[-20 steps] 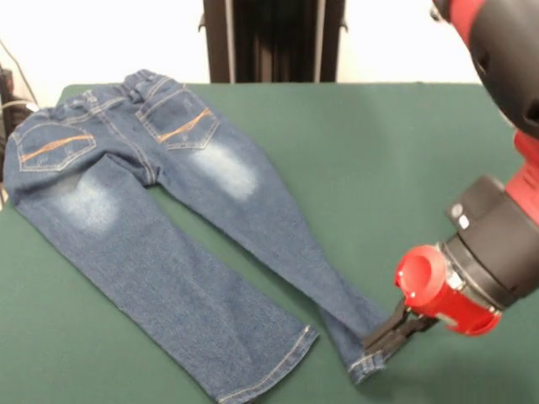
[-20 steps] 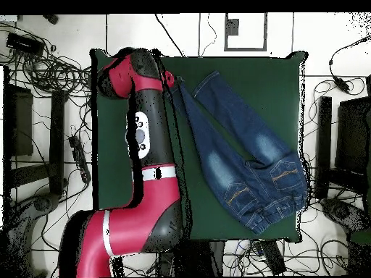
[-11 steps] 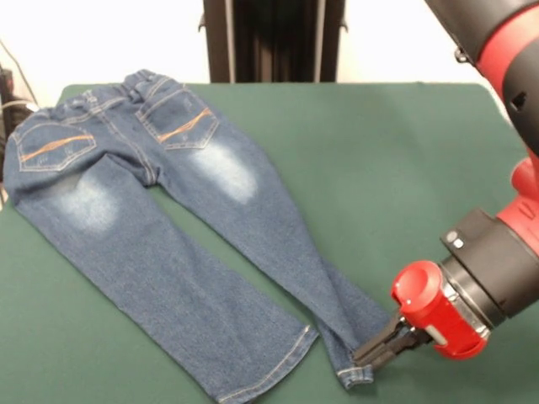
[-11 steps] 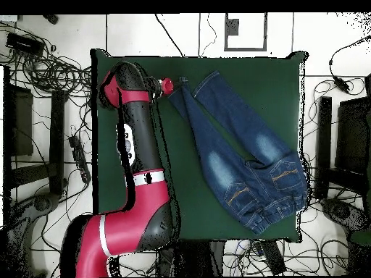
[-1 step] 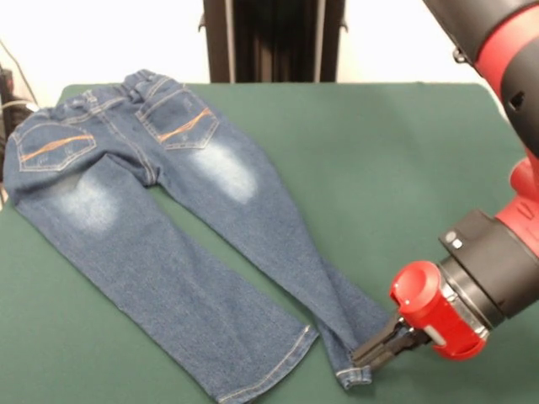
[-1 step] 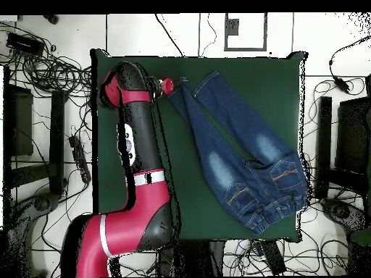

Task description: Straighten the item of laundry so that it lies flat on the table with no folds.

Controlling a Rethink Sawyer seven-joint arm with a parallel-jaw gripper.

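Note:
The item of laundry [image 5: 168,227] is a small pair of blue jeans lying back-side up on the green table [image 5: 387,160]. Its waistband is at the far left and both legs run toward the near right. The left leg lies flat. The right leg narrows and creases toward its hem [image 5: 354,374]. My gripper [image 5: 370,353] sits low at that hem, its black fingers closed on the cloth edge. In the overhead view the gripper [image 6: 176,82] meets the end of the jeans [image 6: 239,145] near the table's [image 6: 279,79] top edge.
The red and black arm [image 5: 488,269] fills the right side of the front view. A black pedestal [image 5: 271,40] stands behind the table. In the overhead view, cables [image 6: 51,72] and dark stands [image 6: 324,145] lie around the table.
Over the last second my gripper shifted slightly left and nearer, dragging the right leg's hem with it, and the upper arm swung. In the last half second almost nothing moved.

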